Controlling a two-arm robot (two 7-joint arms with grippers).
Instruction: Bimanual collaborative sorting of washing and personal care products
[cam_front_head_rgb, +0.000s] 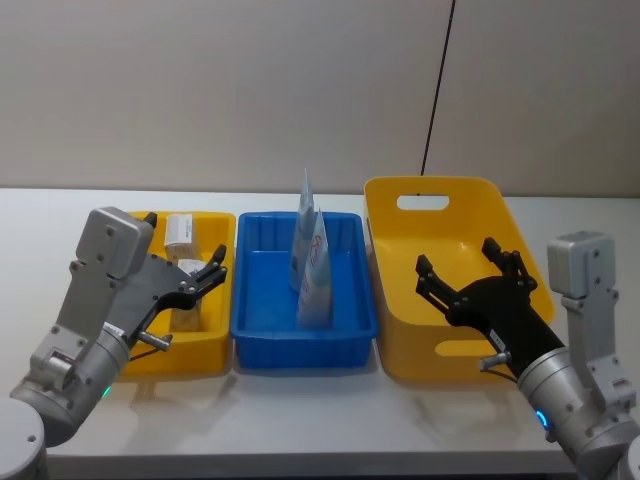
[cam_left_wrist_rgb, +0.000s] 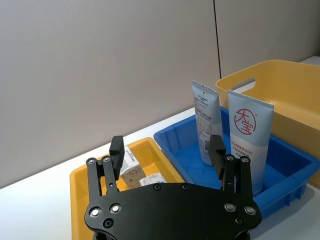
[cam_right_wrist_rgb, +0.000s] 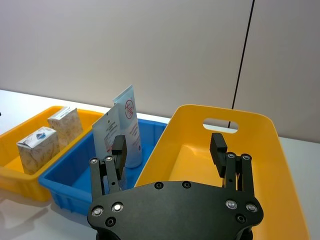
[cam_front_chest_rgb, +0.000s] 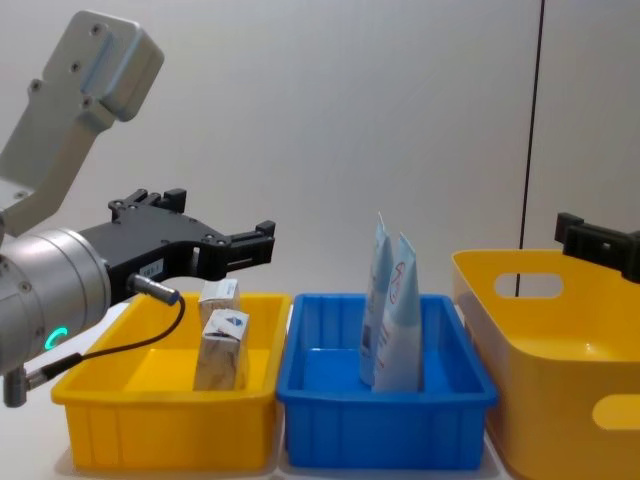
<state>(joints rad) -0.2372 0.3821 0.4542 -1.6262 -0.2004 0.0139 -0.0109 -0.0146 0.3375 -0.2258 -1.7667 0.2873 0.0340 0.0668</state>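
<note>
Two leaf-patterned packs (cam_front_chest_rgb: 222, 350) (cam_front_chest_rgb: 218, 295) stand in the small yellow bin (cam_front_head_rgb: 180, 355) on the left; in the head view the far pack (cam_front_head_rgb: 181, 232) shows clear of the arm. Two pale-blue tubes (cam_front_head_rgb: 313, 270) (cam_front_head_rgb: 304, 225) stand upright in the blue bin (cam_front_head_rgb: 300, 345) in the middle. My left gripper (cam_front_head_rgb: 205, 272) hovers open over the small yellow bin, above the near pack (cam_left_wrist_rgb: 132, 167), holding nothing. Over the large yellow bin (cam_front_head_rgb: 440, 195) on the right my right gripper (cam_front_head_rgb: 462, 262) hangs open and empty. The tubes (cam_right_wrist_rgb: 107, 132) and packs (cam_right_wrist_rgb: 37, 150) lie off to its side.
The three bins sit side by side on the white table, with a grey wall behind. A black cable (cam_front_head_rgb: 437, 90) runs down the wall behind the large yellow bin, whose inside shows nothing in it.
</note>
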